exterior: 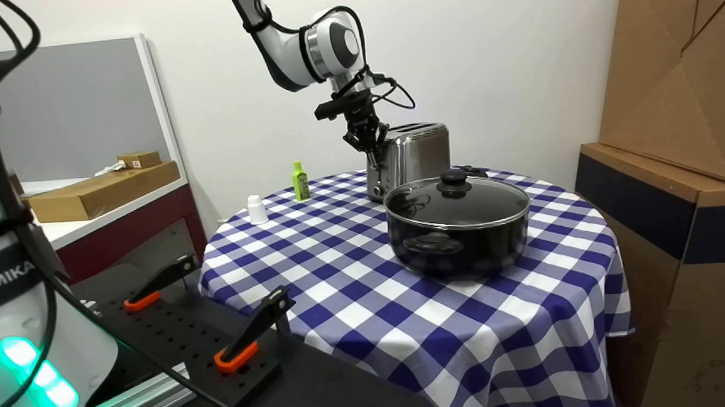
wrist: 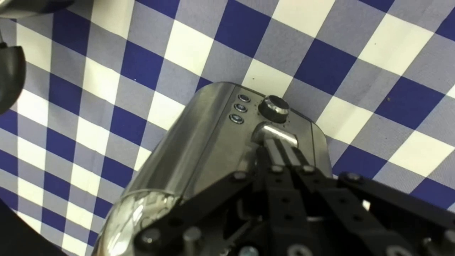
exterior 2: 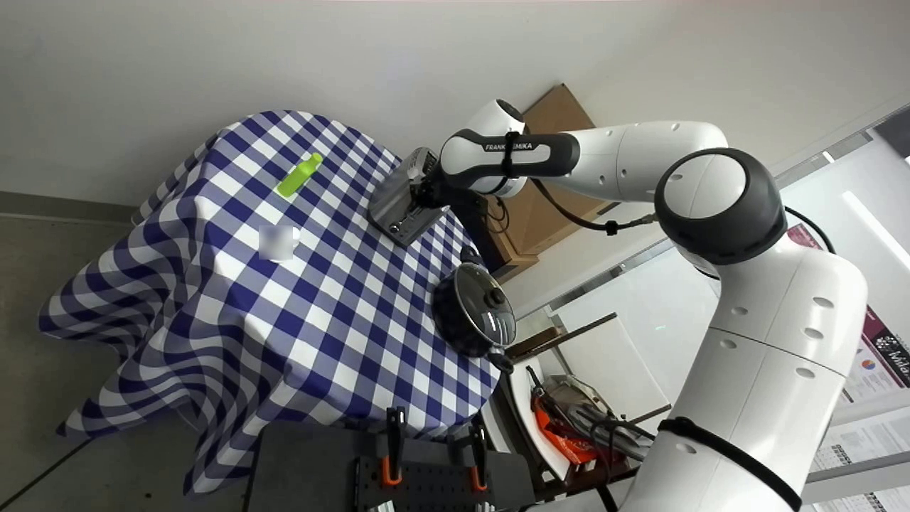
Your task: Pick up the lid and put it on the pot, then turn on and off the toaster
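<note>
The glass lid [exterior: 485,202] with its black knob sits on the black pot [exterior: 466,250]. The lid [exterior 2: 473,299] and pot [exterior 2: 449,320] also show in the other exterior picture. The silver toaster [exterior: 422,152] stands behind the pot, and it shows too in an exterior view [exterior 2: 391,203] and the wrist view [wrist: 185,142]. My gripper [wrist: 279,142] is shut with nothing seen between its fingers. Its tips are at the toaster's silver lever [wrist: 273,132], below the round dial [wrist: 274,108] in the wrist view. I cannot tell whether they touch the lever.
A green bottle [exterior: 300,182] and a white cup-like object [exterior: 256,210] stand on the checkered table [exterior: 315,257]. Black clamps with orange tips [exterior: 257,329] stand at the table's near edge. Large cardboard boxes [exterior: 695,82] rise beside the table.
</note>
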You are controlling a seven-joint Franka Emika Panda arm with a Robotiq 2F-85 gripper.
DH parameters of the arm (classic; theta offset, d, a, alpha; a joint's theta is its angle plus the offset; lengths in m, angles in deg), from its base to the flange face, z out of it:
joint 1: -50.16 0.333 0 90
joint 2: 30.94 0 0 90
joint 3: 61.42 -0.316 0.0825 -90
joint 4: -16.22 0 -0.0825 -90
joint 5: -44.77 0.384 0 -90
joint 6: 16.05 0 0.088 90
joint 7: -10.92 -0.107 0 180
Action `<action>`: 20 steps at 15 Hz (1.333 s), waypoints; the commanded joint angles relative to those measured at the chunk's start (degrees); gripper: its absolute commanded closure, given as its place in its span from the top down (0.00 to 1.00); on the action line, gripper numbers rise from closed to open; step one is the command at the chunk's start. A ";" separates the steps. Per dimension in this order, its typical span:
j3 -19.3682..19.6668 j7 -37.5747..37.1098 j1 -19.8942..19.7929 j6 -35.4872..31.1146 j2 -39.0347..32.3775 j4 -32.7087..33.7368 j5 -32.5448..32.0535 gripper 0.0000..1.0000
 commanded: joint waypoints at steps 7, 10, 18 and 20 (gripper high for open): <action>1.92 -0.05 0.46 -0.79 -6.64 2.52 -0.48 0.00; 1.97 0.02 0.53 -0.75 -6.59 2.44 -0.60 0.00; -2.55 4.14 -3.80 0.25 -0.85 -1.93 5.26 0.00; -3.91 5.41 -5.39 0.21 1.01 -4.03 7.87 0.00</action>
